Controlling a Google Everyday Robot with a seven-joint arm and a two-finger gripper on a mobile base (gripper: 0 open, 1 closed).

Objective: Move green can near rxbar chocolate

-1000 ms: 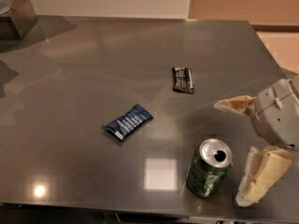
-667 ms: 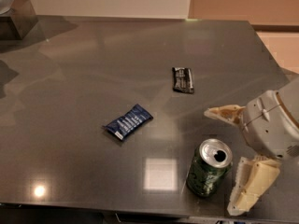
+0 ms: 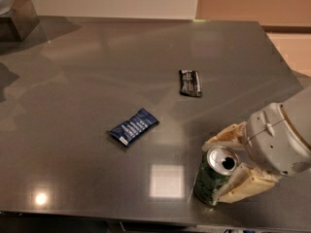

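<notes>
Since the earlier frame the gripper moved left, and its fingers now seem to clasp the green can near the front right corner of the surface. The rxbar chocolate lies well apart, farther back.

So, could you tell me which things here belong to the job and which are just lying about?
For the job: green can at the front edge; rxbar chocolate farther back; gripper, set around the green can.
Just lying about: blue bar wrapper, to the left of both.
</notes>
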